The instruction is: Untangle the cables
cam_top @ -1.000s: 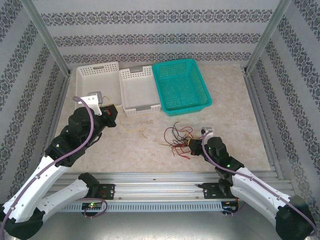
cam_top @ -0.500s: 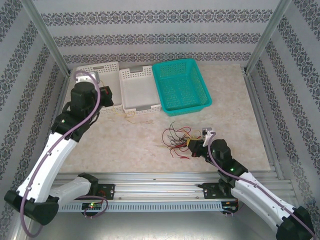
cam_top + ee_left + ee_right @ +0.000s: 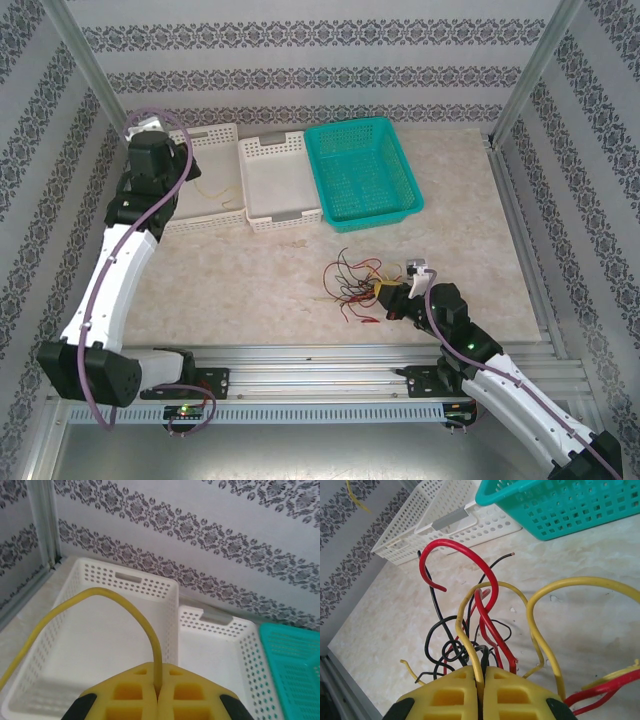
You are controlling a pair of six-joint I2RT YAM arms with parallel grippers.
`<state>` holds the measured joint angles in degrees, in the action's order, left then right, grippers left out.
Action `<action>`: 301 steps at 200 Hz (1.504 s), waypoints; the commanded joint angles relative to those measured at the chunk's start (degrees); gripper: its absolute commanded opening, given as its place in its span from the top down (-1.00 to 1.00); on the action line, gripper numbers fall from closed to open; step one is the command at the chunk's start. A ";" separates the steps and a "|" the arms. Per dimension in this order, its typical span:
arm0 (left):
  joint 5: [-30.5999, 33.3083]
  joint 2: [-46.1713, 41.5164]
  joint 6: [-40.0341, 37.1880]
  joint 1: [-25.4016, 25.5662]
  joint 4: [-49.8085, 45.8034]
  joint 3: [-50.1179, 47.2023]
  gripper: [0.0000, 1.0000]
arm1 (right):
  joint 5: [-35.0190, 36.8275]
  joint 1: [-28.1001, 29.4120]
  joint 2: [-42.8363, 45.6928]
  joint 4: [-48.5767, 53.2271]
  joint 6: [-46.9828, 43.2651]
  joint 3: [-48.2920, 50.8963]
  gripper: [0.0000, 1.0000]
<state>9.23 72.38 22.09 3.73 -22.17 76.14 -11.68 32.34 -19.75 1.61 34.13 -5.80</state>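
Pincers tight — left pincer [image 3: 158,693] on yellow cable [image 3: 100,590] (above white basket [image 3: 90,570]), right pincer [image 3: 481,690] on cables [image 3: 479,600].

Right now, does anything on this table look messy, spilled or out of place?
Only the wires: a red, yellow and black snarl lying loose on the table, pinched by the right gripper. One yellow wire arcs from the left gripper over the left white basket. Nothing looks damaged.

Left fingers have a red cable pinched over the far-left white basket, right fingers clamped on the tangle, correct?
Not red. The left wrist view shows the left fingers pinching a yellow cable above the far-left white basket. The right fingers are clamped on the tangle, as you said.
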 commanded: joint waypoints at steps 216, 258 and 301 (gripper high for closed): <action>-3.99 29.78 -2.84 -3.73 -1.03 12.28 -0.35 | -2.89 5.24 -3.50 -1.05 -1.08 -5.44 1.00; -11.95 21.60 1.78 -3.56 -4.89 9.89 -0.57 | -2.38 5.17 -6.80 -3.55 -0.82 -7.02 1.00; -26.05 10.82 10.24 -1.11 -7.17 2.01 -0.57 | -5.61 4.84 -11.26 -7.66 -0.73 -9.55 1.00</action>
<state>-5.82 87.44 25.58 1.02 -25.17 81.97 -14.55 36.91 -29.30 -0.27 33.26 -12.32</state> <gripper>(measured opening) 0.786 0.064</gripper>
